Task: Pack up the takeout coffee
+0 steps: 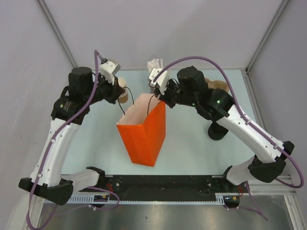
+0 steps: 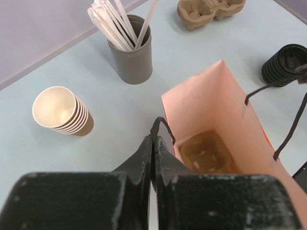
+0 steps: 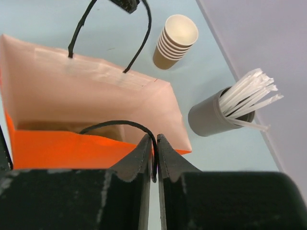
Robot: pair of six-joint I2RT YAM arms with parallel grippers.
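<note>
Left pincer point(image 2: 154, 138) and right pincer point(image 3: 156, 140) are each pinched shut on a black handle point(image 2: 162, 122) of the orange bag point(image 1: 144, 136). A dim brown shape point(image 2: 207, 153) lies at the bag's bottom. It is too shadowed to tell whether it is the takeout coffee.

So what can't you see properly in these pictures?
Inside the orange bag: left wrist view shows only a dim brownish shape; top view, its walls hide the bottom.
Stack of cups: top view, partly behind the left arm.
Grey holder: top view, the right arm covers all but its white sticks.
Black stack: left wrist view, cut off by the right edge.
Single coffee cup: in no view.
</note>
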